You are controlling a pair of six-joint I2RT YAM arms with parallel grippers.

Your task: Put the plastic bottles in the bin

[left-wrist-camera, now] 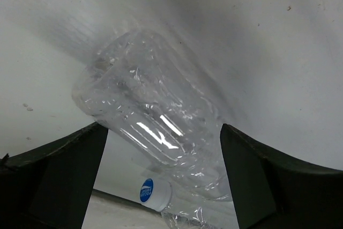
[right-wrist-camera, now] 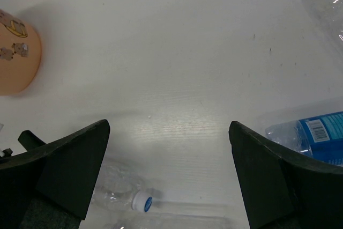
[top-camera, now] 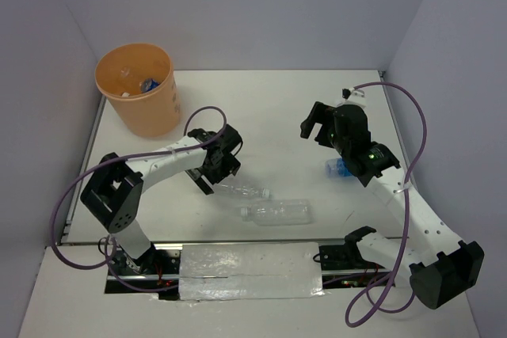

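left gripper (left-wrist-camera: 163, 148): jaws wide, straddling a clear bottle (left-wrist-camera: 153, 127) lying on the table (top-camera: 269, 108)
right gripper (right-wrist-camera: 169, 154): jaws wide, holding nothing, over bare table
bin (top-camera: 136, 89): upright, far left corner, a bottle with blue on it (top-camera: 149, 84) inside
second clear bottle (top-camera: 277, 212): lying near centre, close to the first
blue-labelled bottle (top-camera: 339, 168): lying at right, partly under the right arm (top-camera: 396, 187)

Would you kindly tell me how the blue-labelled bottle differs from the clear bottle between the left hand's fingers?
The blue-labelled bottle carries a blue label; the plain bottle shows none. The blue-labelled bottle lies on the right of the table, partly hidden under the right arm; the plain bottle lies left of centre, framed by the open left hand. Both are clear crinkled plastic, on the table and outside the bin.
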